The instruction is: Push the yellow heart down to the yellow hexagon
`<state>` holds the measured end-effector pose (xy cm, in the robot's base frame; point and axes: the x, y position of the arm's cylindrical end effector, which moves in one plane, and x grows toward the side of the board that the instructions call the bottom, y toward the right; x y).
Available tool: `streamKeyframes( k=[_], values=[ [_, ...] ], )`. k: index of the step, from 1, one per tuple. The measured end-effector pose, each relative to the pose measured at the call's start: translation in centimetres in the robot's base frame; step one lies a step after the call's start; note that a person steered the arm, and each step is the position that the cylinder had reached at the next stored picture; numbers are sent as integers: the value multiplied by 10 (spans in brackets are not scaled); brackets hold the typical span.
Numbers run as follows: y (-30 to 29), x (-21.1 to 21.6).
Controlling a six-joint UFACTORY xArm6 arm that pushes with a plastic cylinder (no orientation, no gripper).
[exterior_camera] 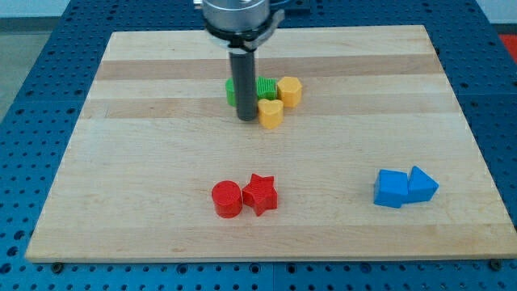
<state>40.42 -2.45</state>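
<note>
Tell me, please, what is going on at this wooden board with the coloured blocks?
A robot arm with a straight dark rod is working on the wooden board. My tip sits just to the view's left of the yellow heart block, in front of a green block it partly hides. The yellow hexagon block lies right above and to the right of the heart, about touching it. Nearer the view's bottom sit a red cylinder beside a red star, and two blue blocks at the right.

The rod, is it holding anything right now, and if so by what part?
Nothing is held; the rod has no gripper. My tip stands just at the view's left of the yellow heart, in front of the green block. Whether it touches the heart cannot be told.
</note>
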Motion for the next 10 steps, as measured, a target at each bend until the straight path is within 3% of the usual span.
streamKeyframes(
  k=[2, 5, 7, 10],
  values=[
    [-24, 31],
    [0, 3],
    [-10, 42],
    [48, 7]
  ],
)
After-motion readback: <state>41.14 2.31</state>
